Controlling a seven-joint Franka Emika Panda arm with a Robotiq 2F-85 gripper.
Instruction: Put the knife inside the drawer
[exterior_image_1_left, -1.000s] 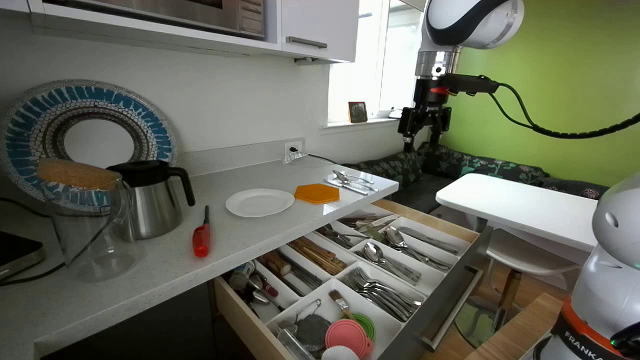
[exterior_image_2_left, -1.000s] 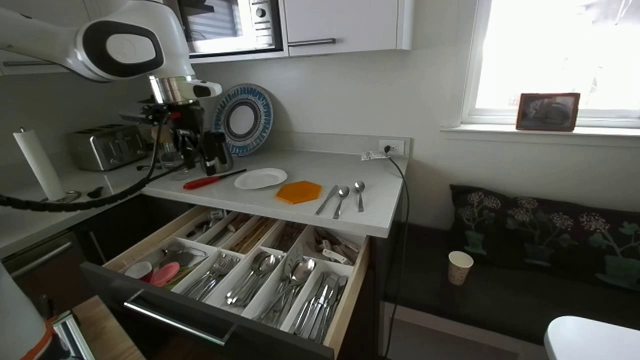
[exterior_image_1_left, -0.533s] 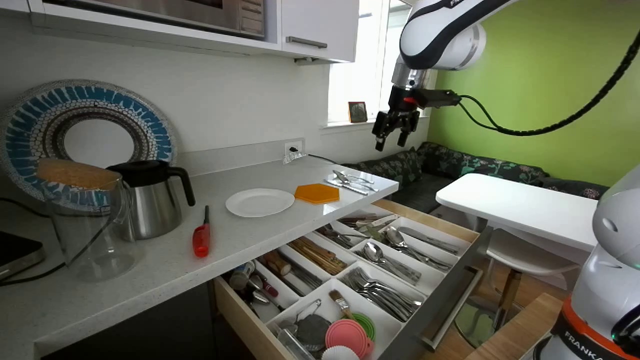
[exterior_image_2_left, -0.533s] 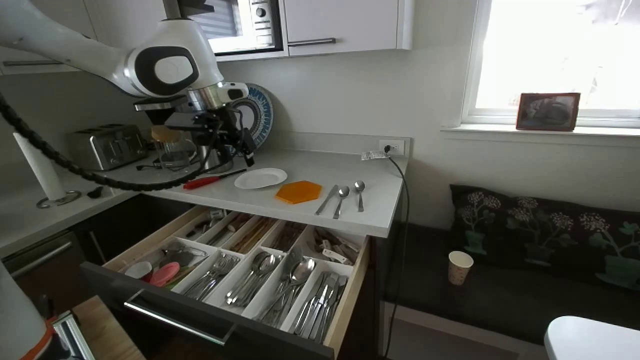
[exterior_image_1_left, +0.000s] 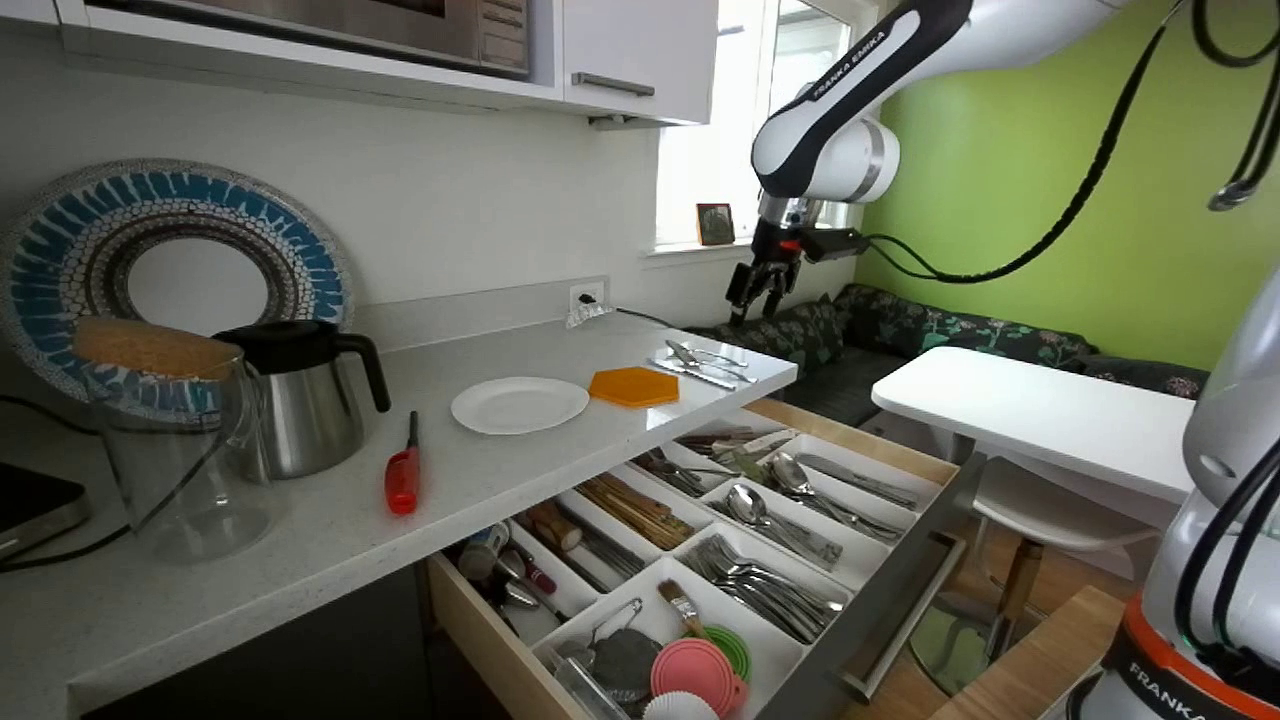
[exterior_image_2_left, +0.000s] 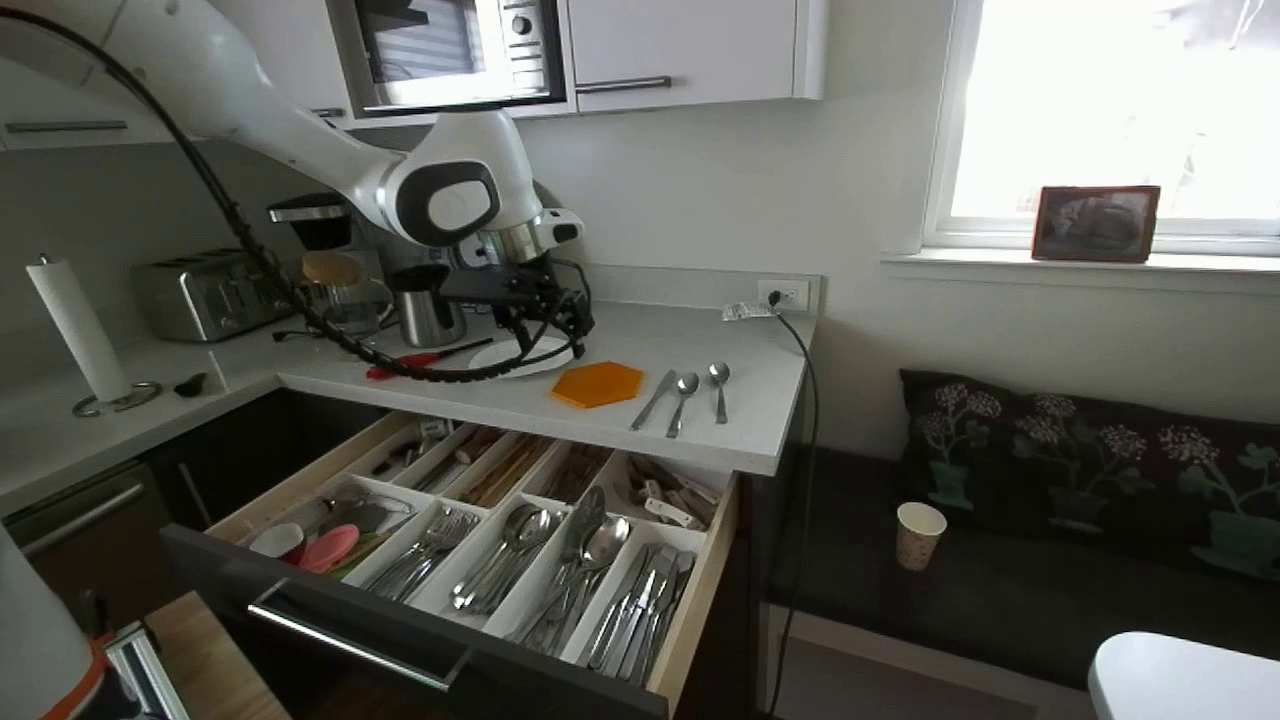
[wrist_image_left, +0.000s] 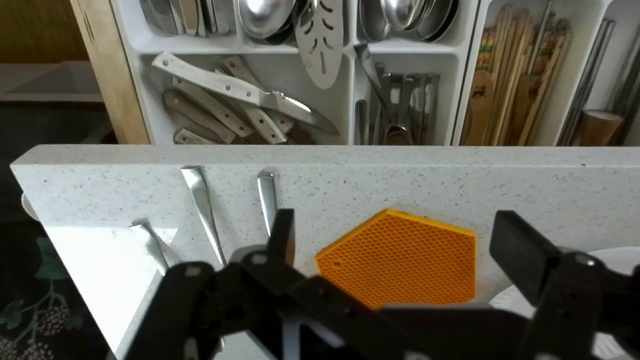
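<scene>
The knife (exterior_image_2_left: 653, 400) lies flat on the counter beside two spoons, closest to the orange trivet; it also shows in an exterior view (exterior_image_1_left: 690, 374). In the wrist view only the knife's handle (wrist_image_left: 267, 195) shows; a finger hides the rest. The drawer (exterior_image_2_left: 706, 590) is pulled open below the counter, with white compartments of cutlery; its pale-wood side shows in the wrist view (wrist_image_left: 107, 70) and in an exterior view (exterior_image_1_left: 870, 447). My gripper (exterior_image_1_left: 754, 308) is open and empty above the counter. In the wrist view its fingers (wrist_image_left: 392, 225) stand apart above the orange trivet, knife just left.
The orange hexagonal trivet (exterior_image_2_left: 597, 384) and a white plate (exterior_image_1_left: 520, 405) lie on the counter near the knife. Two spoons (exterior_image_2_left: 720, 390) lie right of it. A red lighter (exterior_image_1_left: 403, 478), a steel jug (exterior_image_1_left: 310, 420) and a glass jar (exterior_image_1_left: 190, 480) stand farther along.
My arm has swung along the counter toward the knife and spoons, and the gripper has come lower. The knife, spoons and drawer have not moved.
</scene>
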